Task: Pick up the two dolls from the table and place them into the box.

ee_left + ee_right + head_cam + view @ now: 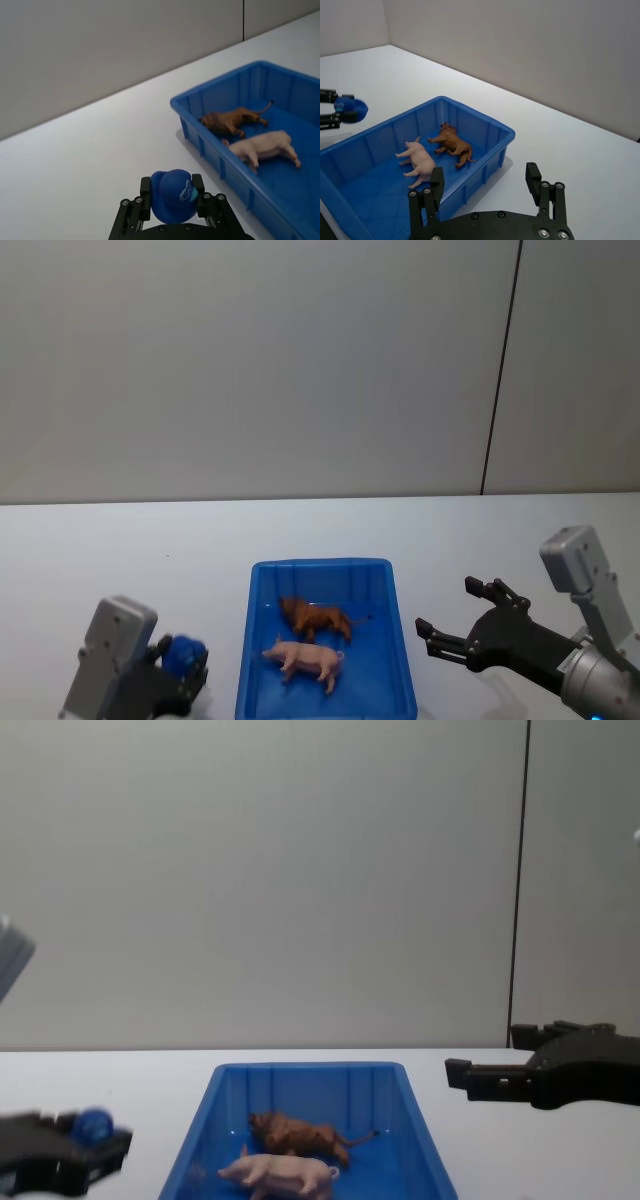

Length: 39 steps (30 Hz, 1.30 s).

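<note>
So the white counter [120,540] is basically bare apart from the blue box [325,575] sitting in the middle near the robot, and two toy animals are already lying on its floor: the brown lion [315,618] toward the far side, the pink pig [305,658] just beside it toward the near side, both tipped on their sides, close together but I can't tell if they actually touch. I'd say the placing isn't done yet: the blue toy in the left gripper still has to go into the box. The right gripper [448,622] hangs over the counter just to the right of the box with its fingers spread wide and nothing between them, so the sensible thing is to lift it up and away from the rim rather than sweep sideways, since a nudge on that wall could slide the whole box. The left gripper [172,200] is down at the near left, well apart from the box, and it's clamped on a small blue cap-shaped toy [174,195], which is one of the dolls, so I'd bring that arm over the box and let the toy go there. As for writing: the little blue toy has a pale mark on its front, too small to read, and I can't see any brand or label on the box, lion or pig.
</note>
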Motion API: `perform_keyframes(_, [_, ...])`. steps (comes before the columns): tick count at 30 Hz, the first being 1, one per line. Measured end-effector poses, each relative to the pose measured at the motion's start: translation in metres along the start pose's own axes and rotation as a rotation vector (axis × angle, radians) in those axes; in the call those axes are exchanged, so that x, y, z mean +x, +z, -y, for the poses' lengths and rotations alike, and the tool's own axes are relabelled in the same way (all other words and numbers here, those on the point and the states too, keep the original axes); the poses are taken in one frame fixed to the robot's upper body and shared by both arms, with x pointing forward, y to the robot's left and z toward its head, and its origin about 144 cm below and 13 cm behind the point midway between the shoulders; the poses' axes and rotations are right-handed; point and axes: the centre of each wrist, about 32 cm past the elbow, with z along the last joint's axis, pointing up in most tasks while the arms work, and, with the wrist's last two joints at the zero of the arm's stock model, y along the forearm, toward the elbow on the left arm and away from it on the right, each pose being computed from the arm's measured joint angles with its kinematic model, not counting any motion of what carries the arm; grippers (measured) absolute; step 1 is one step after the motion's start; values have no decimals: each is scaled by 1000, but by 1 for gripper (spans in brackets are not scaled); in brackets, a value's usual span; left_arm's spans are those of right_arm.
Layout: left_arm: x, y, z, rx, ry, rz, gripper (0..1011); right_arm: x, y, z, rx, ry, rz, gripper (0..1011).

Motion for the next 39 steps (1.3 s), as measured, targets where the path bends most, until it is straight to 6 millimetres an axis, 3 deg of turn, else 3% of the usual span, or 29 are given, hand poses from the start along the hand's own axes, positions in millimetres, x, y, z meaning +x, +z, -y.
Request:
perform_keyframes(11, [0, 39, 23, -103, -54, 88, 435, 0, 0, 0, 0, 0, 0, 1001])
perform_keyframes(16, [-6, 51, 37, -142, -99, 113, 587, 0, 0, 0, 0, 0, 0, 1001])
perform_keyframes(17, [-9, 53, 42, -151, -116, 117, 660, 0, 0, 0, 0, 0, 0, 1001])
perform_keyframes(29, [-29, 66, 75, -224, -245, 129, 982, 0, 0, 0, 0, 0, 0, 1001])
perform_keyframes(39, [-33, 71, 85, -287, -298, 138, 1001, 0, 0, 0, 0, 0, 0, 1001])
